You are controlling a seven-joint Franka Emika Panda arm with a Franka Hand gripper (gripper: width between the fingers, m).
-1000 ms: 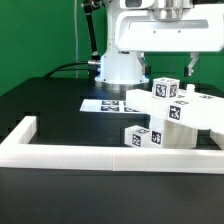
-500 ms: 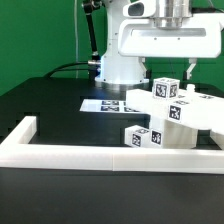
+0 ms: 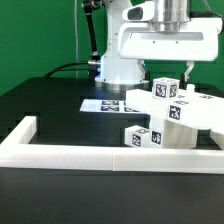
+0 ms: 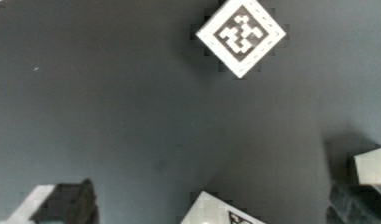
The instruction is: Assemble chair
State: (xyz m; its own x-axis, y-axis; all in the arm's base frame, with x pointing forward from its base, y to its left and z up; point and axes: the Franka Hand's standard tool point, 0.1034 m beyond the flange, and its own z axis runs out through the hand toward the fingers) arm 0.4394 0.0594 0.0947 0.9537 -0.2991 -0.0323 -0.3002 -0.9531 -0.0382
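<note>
The chair parts [image 3: 172, 112] are white blocky pieces with black-and-white tags, heaped at the exterior view's right against the front border. My gripper [image 3: 165, 70] hangs just behind the heap, open and empty. One dark finger [image 3: 188, 69] shows beside the top tagged block [image 3: 164, 88]. In the wrist view my gripper [image 4: 213, 192] is open, with dark fingertips [image 4: 62, 202] at both sides over the black table. A tagged white piece [image 4: 240, 35] lies ahead, apart from the jaws. A corner of another white tagged piece [image 4: 226, 210] shows between the fingers, below them.
The marker board [image 3: 104, 104] lies flat behind the heap, in front of the arm's base [image 3: 120, 68]. The long white border frame [image 3: 90, 153] runs along the table's front, with a short arm [image 3: 24, 128] at the exterior view's left. A green wall stands behind.
The arm's hand has come down a little toward the heap of parts. The parts have not moved.
</note>
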